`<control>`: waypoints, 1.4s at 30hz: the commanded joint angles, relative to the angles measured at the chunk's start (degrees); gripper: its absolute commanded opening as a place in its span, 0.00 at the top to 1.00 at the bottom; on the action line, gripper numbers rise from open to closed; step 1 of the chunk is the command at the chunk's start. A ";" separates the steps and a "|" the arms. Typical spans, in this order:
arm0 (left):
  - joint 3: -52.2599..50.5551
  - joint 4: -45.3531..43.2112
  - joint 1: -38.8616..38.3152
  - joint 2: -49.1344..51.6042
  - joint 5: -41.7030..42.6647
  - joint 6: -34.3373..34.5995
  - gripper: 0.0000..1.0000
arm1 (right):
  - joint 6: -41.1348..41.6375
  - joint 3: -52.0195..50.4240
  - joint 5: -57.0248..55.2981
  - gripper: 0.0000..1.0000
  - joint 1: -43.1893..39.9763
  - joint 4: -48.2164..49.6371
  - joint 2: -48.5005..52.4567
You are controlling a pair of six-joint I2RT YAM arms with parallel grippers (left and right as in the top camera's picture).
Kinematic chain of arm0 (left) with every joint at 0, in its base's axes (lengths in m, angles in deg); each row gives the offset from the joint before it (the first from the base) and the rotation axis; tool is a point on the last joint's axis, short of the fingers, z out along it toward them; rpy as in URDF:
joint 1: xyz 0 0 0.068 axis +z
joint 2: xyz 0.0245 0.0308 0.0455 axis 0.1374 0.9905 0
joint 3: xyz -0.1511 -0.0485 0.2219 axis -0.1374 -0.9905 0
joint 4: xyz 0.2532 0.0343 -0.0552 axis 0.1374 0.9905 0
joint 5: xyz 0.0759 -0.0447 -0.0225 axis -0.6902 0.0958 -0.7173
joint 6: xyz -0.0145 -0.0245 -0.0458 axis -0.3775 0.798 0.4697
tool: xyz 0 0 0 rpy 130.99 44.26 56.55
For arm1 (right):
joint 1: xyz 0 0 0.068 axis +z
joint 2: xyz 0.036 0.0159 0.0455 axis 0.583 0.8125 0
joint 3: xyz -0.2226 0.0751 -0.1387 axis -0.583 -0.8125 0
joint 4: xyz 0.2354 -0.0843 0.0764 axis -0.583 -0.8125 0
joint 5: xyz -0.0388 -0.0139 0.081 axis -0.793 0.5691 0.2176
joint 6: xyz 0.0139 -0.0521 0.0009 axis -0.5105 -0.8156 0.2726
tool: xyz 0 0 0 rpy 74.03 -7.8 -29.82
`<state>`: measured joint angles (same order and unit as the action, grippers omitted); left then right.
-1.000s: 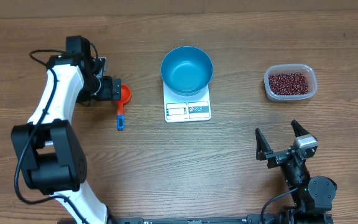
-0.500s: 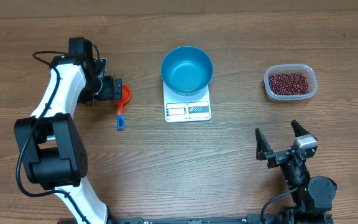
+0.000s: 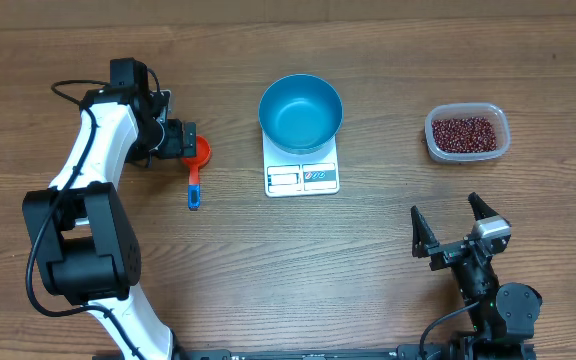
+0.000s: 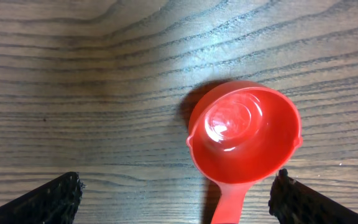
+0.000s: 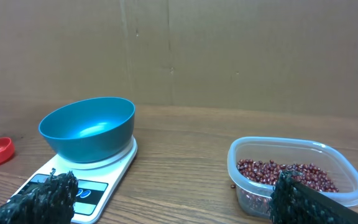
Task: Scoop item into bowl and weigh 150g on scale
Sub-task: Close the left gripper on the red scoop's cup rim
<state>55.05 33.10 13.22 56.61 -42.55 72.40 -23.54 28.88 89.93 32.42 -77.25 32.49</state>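
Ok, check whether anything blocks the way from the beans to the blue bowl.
Nothing visible does. Between the beans in their clear tub and the bowl on the scale lies only bare wooden table.

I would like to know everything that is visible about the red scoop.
The scoop looks like glossy red plastic. It has a round cup, empty and facing up, and a straight handle with a blue end. It lies flat on the wooden table, left of the scale. The open left gripper hovers over it and does not touch it.
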 commanded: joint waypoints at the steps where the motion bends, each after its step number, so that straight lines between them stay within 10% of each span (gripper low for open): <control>1: 1.14 -0.59 -0.22 1.18 -0.55 1.97 0.01 | -0.92 -0.61 0.46 0.00 0.13 0.35 -0.63; 42: -2.73 -5.18 -0.22 3.10 -2.34 1.05 0.01 | -0.92 -0.61 0.46 0.00 0.13 0.35 -0.63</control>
<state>54.57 29.08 13.22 59.08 -43.69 73.52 -23.57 28.88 89.93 32.42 -77.25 32.49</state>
